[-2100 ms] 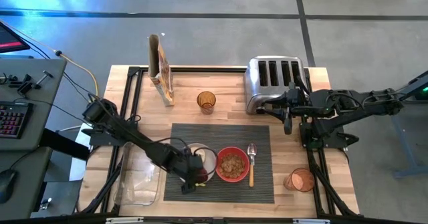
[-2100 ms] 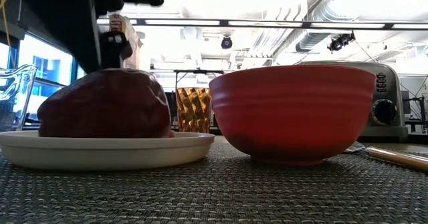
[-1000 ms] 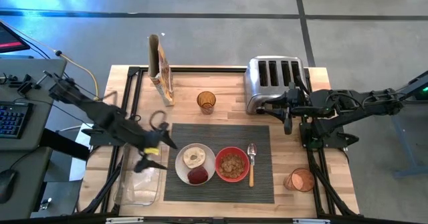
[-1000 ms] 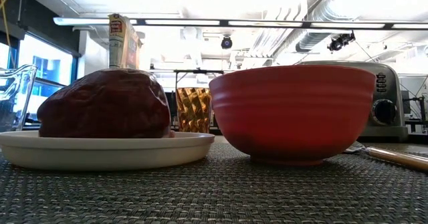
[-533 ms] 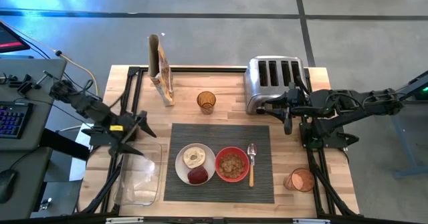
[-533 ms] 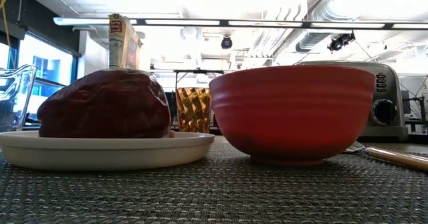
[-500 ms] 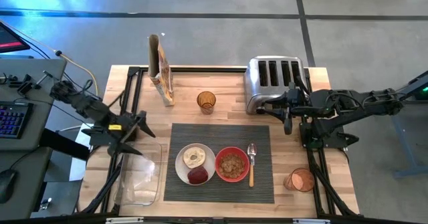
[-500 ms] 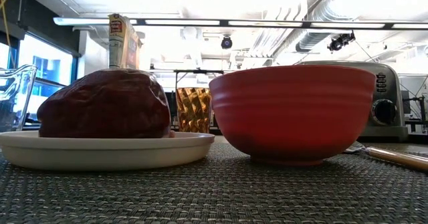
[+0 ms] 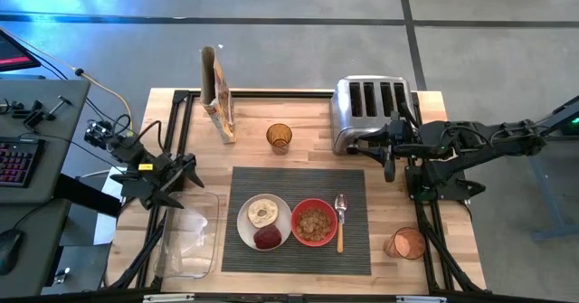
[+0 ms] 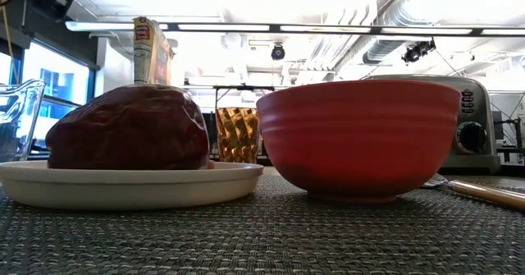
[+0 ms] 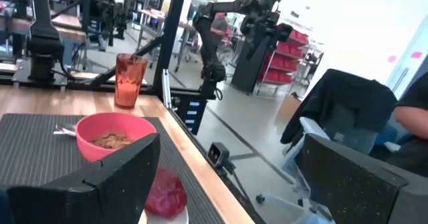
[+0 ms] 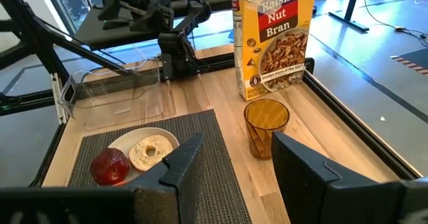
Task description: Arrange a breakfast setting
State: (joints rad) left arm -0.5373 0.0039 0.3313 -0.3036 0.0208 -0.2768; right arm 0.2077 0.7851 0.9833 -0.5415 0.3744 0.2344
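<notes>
We count one white plate [image 9: 264,221] carrying one bagel half [image 9: 262,213] and one dark red fruit [image 9: 268,238], one red bowl [image 9: 314,222] and one spoon [image 9: 340,222], all on the ribbed grey mat [image 9: 353,184] on the wooden table [image 9: 298,113]. One cereal box [image 12: 272,37] reads "Raisin Nut Bran". Left gripper [image 9: 184,175] and right gripper [image 9: 390,152] stand spread, empty.

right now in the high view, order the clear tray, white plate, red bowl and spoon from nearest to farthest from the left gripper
From the left gripper, at the table's left edge:
1. Clear tray, just below it on the left side.
2. White plate, on the mat's left part.
3. Red bowl, mid-mat, beside the plate.
4. Spoon, right of the bowl.
</notes>
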